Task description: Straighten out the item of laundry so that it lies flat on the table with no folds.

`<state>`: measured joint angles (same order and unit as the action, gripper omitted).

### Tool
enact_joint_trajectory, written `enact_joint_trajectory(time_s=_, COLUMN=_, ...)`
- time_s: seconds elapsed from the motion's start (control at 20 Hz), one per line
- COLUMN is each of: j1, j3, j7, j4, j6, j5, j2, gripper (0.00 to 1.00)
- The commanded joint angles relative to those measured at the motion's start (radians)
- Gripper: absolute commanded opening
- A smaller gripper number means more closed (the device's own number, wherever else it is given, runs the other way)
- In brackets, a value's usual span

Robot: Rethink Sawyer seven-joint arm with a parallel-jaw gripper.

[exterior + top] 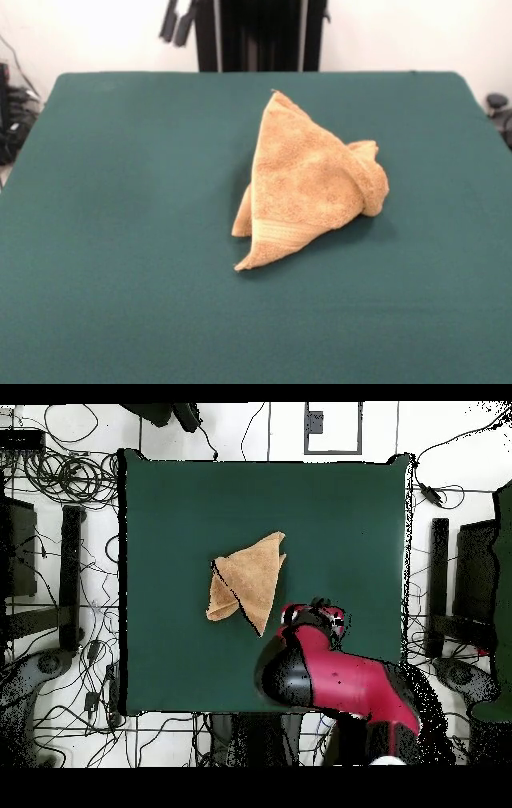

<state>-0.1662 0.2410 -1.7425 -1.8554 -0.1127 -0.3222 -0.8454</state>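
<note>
Towel (308,188) sitting just right of centre in the front view, folded over itself into a rough triangle on the green table (120,240). One sharp corner points to the top of the frame, another sticks out at lower left, and there's a rolled bunch on the right side. A smooth woven band runs along the lower edge.

Overhead, the towel (248,580) lies near the middle of the table (160,504), and the red arm (340,674) reaches in from the lower right, its end close to the towel's lower tip. The hand itself is hidden under the arm, so whether its fingers are apart or together, I cannot tell.

It looks like soft, light terry: it'll drape and sag, not hold shape, and likely drag on the felt rather than slide freely. Best bet for a hold, I'd say, is a free corner of the top layer, pinched and peeled outward to open the fold.
</note>
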Motion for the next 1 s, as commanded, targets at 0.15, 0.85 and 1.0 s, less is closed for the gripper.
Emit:
enact_joint_trajectory(time_s=0.15, j1=-0.13, j3=-0.328, j7=-0.176, j4=-0.141, j6=0.139, j5=0.014, j2=0.062, gripper=0.0)
enact_joint_trajectory(time_s=0.85, j1=-0.328, j3=-0.566, j7=-0.258, j4=-0.187, j6=0.408, j5=-0.032, j2=0.184, gripper=0.0)
enact_joint_trajectory(time_s=1.0, j1=-0.347, j3=-0.583, j7=-0.266, j4=-0.192, j6=0.436, j5=-0.026, j2=0.196, gripper=0.0)
